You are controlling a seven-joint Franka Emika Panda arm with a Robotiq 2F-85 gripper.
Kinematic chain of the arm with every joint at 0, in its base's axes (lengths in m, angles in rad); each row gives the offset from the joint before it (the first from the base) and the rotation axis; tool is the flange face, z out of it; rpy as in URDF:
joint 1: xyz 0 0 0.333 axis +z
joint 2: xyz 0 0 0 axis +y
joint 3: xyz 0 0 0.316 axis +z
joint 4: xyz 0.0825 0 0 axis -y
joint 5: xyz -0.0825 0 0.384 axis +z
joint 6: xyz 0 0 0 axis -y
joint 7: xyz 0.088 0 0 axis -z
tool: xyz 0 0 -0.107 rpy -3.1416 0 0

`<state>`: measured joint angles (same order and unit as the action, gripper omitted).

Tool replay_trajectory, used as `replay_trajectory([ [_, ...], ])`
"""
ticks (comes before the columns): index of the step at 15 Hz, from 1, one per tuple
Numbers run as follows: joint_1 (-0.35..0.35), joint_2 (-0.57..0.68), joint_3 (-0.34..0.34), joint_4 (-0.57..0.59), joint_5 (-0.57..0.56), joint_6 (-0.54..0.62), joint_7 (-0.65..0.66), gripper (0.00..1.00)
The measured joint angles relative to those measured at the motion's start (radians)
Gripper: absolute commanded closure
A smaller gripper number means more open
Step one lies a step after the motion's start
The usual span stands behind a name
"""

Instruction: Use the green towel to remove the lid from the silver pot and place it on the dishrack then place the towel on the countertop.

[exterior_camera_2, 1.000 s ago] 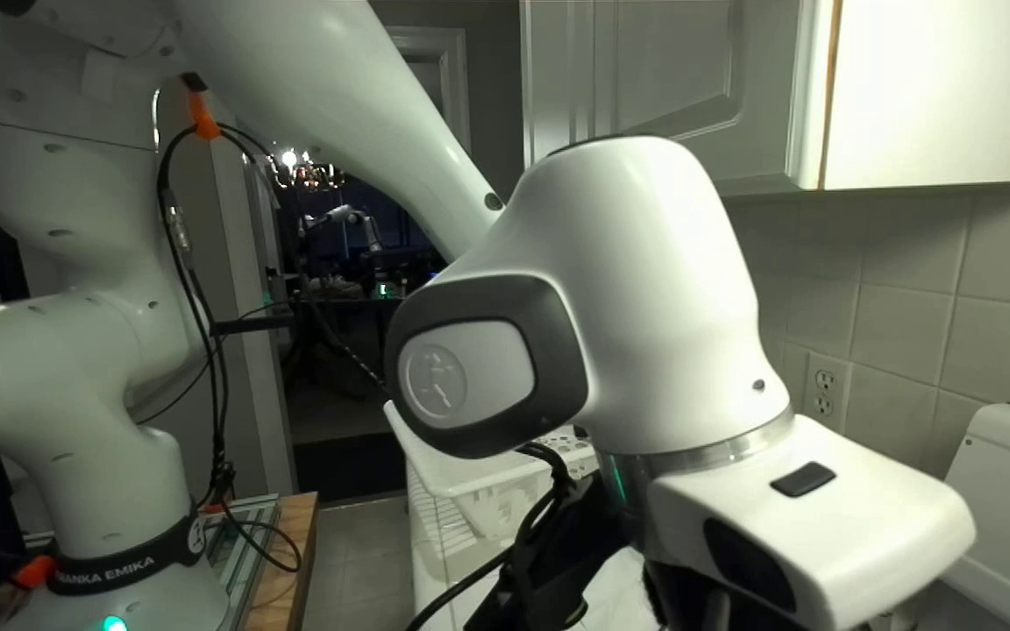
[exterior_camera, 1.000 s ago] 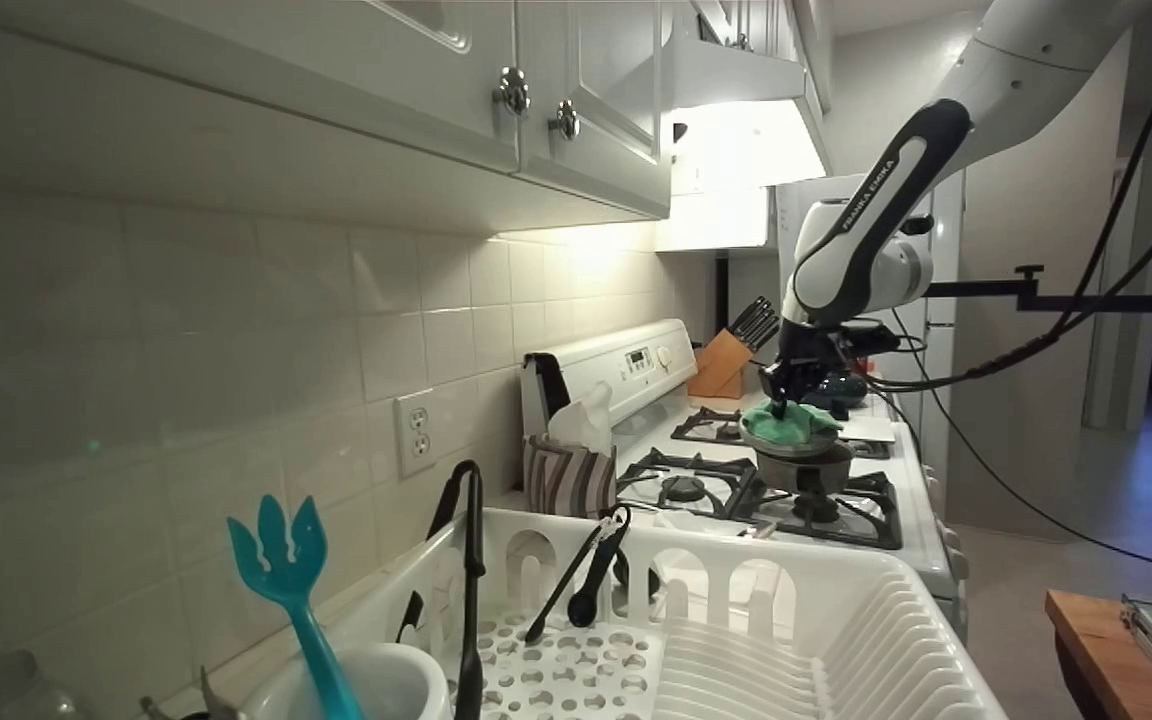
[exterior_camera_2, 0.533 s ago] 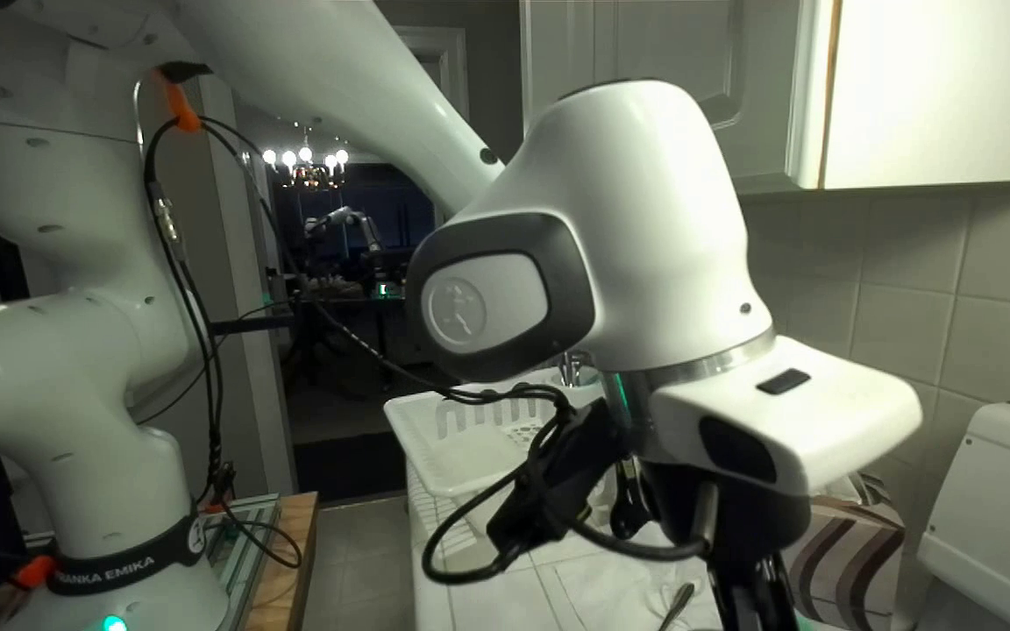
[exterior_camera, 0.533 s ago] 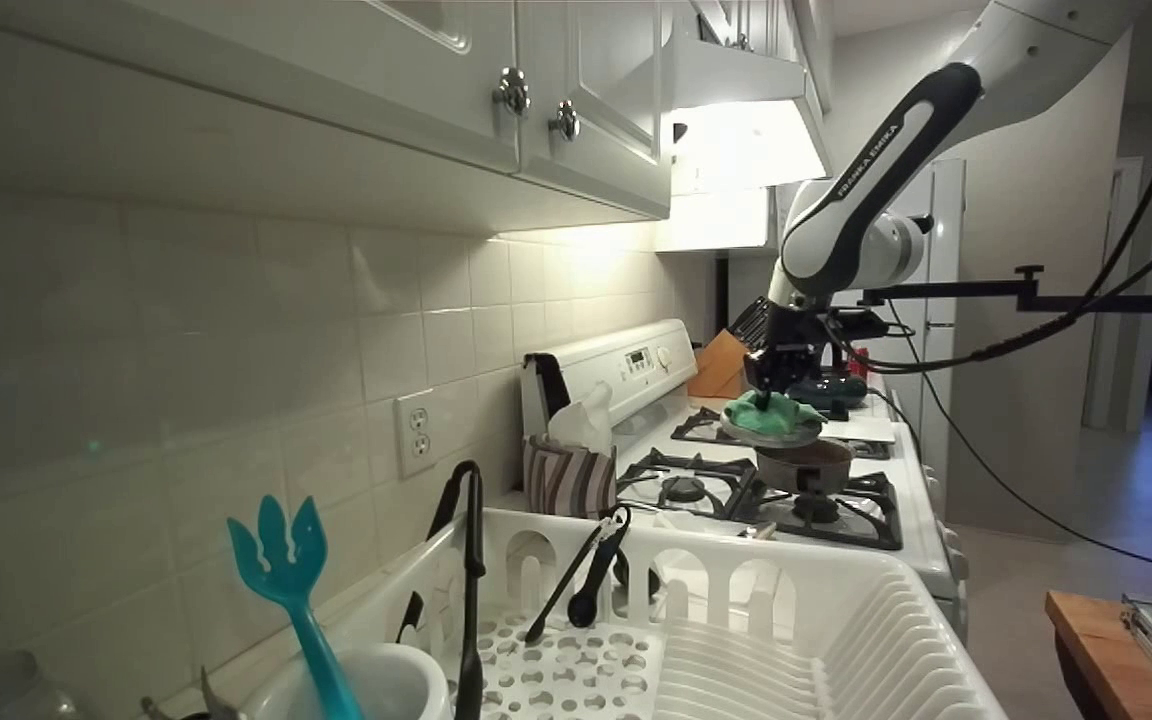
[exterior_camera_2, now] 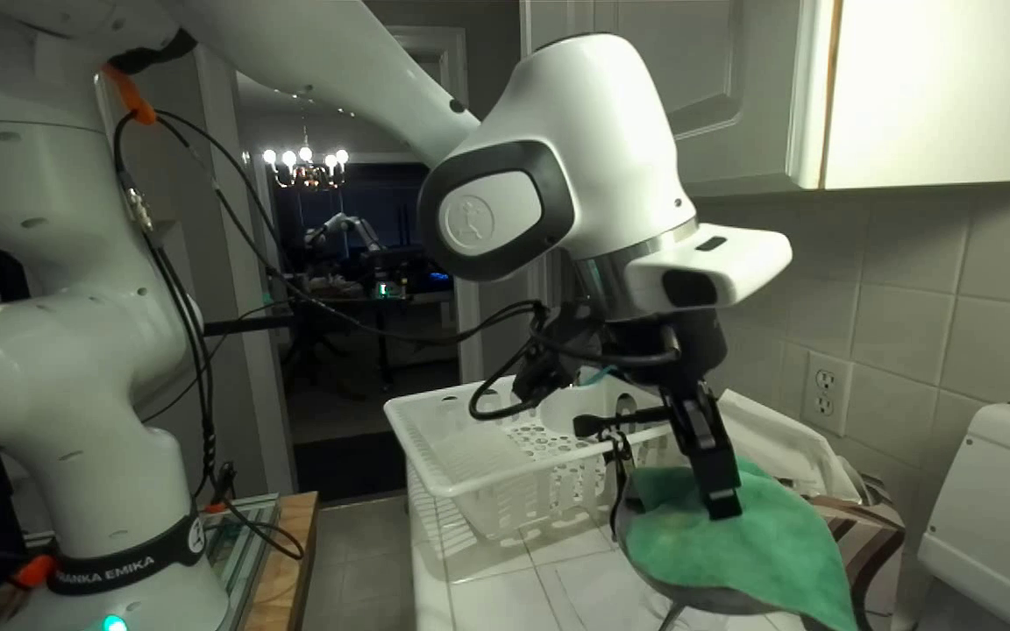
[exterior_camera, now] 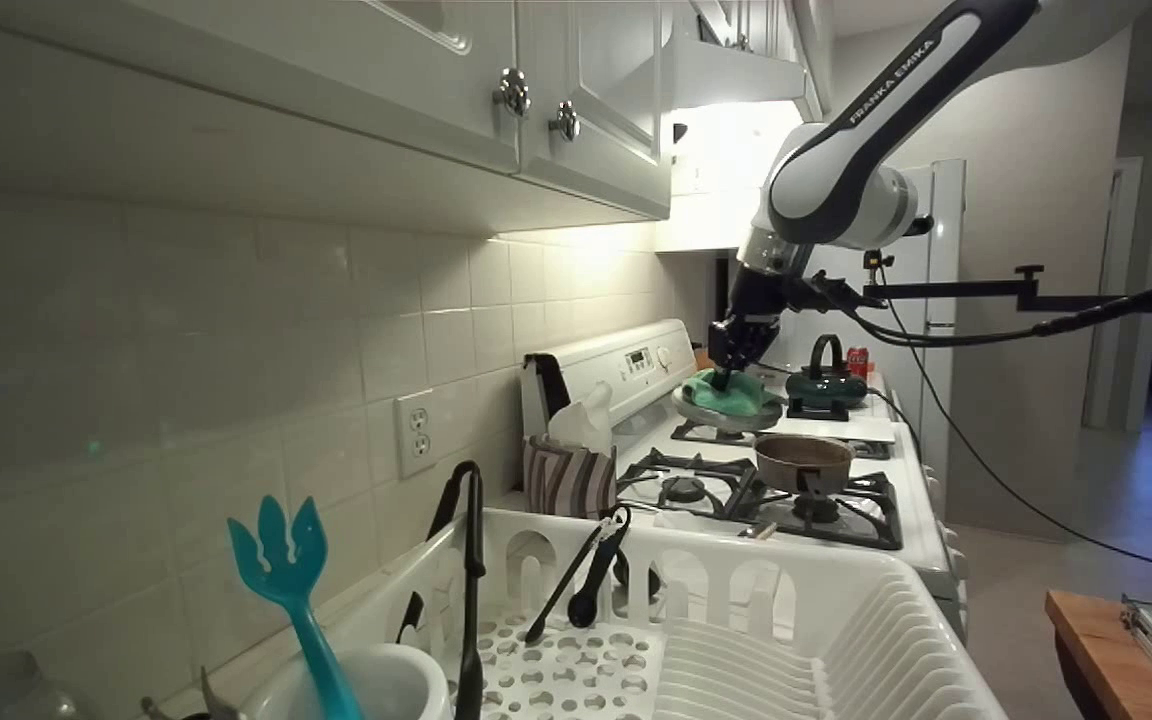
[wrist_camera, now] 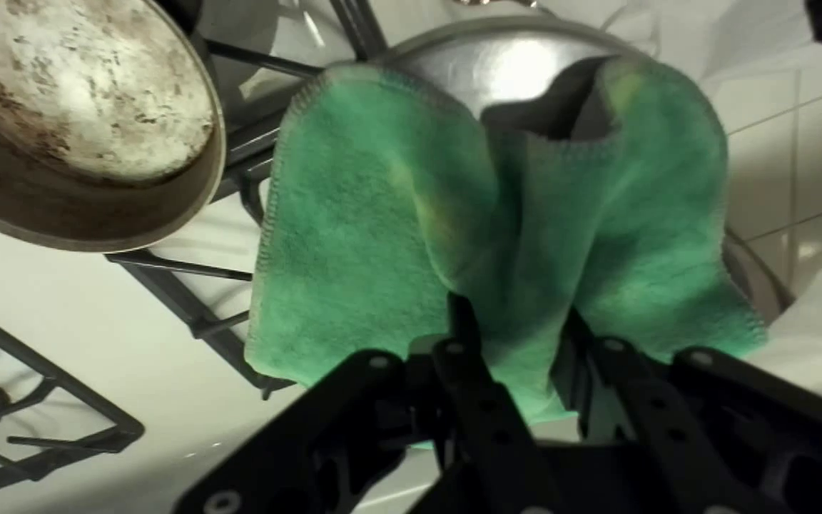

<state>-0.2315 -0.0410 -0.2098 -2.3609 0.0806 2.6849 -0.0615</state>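
My gripper (exterior_camera: pixel 723 378) is shut on the green towel (exterior_camera: pixel 736 396), which is draped over the lid (exterior_camera: pixel 726 416). In the wrist view, the folded towel (wrist_camera: pixel 354 235) lies between the fingers (wrist_camera: pixel 516 318) and the shiny lid (wrist_camera: pixel 454 68) shows beneath. The lid's handle is hidden under the towel. The lid is held in the air, tilted, up and to the side of the open pot (exterior_camera: pixel 804 468). The pot (wrist_camera: pixel 90 214) also shows uncovered in the wrist view. The white dishrack (exterior_camera: pixel 696 540) stands in the foreground; it also shows in an exterior view (exterior_camera_2: pixel 505 480).
The pot sits on black burner grates (exterior_camera: pixel 876 505). A striped tissue box (exterior_camera: pixel 568 475) stands between stove and rack. Black utensils (exterior_camera: pixel 596 575) lean in the rack. A kettle (exterior_camera: pixel 824 385) stands behind. White tiled countertop (exterior_camera_2: pixel 496 561) lies beside the rack.
My gripper has lifted the towel and lid off the pot and carried them up and away from it, toward the backsplash. The pot now stands open. The lid has come into the exterior view beside the rack.
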Motion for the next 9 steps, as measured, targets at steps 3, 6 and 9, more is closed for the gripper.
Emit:
replay_trajectory([
  [3,0.053,-0.041,0.03,-0.031,0.01,-0.029,-0.037,0.93],
  [6,0.111,-0.076,0.059,-0.058,0.024,-0.055,-0.087,0.93],
  [9,0.171,-0.109,0.085,-0.079,0.049,-0.092,-0.149,0.93],
])
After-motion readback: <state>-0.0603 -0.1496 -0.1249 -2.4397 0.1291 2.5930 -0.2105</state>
